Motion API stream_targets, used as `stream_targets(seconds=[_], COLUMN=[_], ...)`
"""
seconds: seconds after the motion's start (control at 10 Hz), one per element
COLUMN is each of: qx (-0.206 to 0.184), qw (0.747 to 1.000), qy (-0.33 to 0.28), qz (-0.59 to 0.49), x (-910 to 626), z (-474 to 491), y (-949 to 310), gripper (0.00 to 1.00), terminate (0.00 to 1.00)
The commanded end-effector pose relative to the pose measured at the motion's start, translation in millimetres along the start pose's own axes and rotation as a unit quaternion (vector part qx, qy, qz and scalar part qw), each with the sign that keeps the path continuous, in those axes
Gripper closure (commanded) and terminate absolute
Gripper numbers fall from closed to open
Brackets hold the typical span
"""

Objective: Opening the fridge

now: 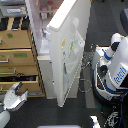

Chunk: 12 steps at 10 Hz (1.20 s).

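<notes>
Already, in the exterior view, the fridge (47, 50) stands at centre with its large upper door (70, 55) swung well out toward the camera, shelves showing behind it. The gripper (20, 89) sits low at the view's left, beside the tan wooden drawer cabinet (17, 55), fingers spread wide and holding nothing. The white-and-blue robot body (112, 65) waits at the right. Unheld, the door could drift back or swing into that body.
</notes>
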Motion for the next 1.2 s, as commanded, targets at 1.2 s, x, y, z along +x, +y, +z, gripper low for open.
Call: stream_targets(seconds=[1.2], qx=[0.043], qw=[0.977], qy=[0.069], qz=[-0.199], x=[507], z=[115], y=[-609], gripper=[0.0], terminate=[0.0])
